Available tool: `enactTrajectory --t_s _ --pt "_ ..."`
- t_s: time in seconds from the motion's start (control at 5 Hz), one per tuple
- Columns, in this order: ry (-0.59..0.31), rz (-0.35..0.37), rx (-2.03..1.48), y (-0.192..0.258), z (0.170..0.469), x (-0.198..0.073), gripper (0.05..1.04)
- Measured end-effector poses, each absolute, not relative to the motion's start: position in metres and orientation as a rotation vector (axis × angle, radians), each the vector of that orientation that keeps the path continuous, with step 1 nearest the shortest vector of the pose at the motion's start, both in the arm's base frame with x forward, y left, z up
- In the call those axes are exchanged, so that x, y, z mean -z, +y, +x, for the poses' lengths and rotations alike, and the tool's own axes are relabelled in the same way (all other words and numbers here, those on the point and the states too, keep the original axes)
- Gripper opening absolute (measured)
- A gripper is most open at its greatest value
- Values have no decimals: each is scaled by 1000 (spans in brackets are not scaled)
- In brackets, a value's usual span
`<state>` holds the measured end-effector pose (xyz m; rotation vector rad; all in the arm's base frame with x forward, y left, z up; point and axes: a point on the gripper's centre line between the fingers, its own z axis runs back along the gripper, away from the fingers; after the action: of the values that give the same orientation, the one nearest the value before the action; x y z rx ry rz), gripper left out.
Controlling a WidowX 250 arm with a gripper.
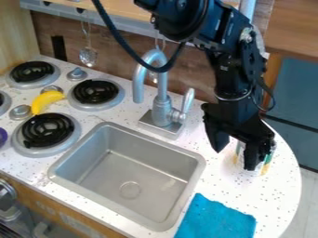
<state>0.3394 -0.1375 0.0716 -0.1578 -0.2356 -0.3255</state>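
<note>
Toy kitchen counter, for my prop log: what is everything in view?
Counter: one, speckled white, across the scene
Burners: four, black coils with grey rims, left; one cut off
Knobs: three, grey, among burners
Banana: one, yellow, between burners
Purple item: one, left edge, cut off
Sink: one, grey, centre
Faucet: one, grey, behind sink
Hanging utensils: at least two, silvery, back wall
Cloth: one, blue, lower right
Container: one, white, green and orange, right, partly hidden
Arm: one, black, upper right
Claw: one, black, open, at container
</note>
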Motion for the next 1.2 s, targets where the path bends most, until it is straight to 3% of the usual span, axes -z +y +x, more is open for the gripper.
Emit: enactTrajectory --t_s 0.4,0.6,0.8,1.0,1.2 --pt "-158 -163 370 -136 324 -48 1000" --pt "-117 -110 378 -131 321 -40 1000" --pt "-92 30 396 -144 310 -24 1000" --pt "-77 136 396 -150 308 9 1000" --pt "-64 170 420 -156 304 31 1000"
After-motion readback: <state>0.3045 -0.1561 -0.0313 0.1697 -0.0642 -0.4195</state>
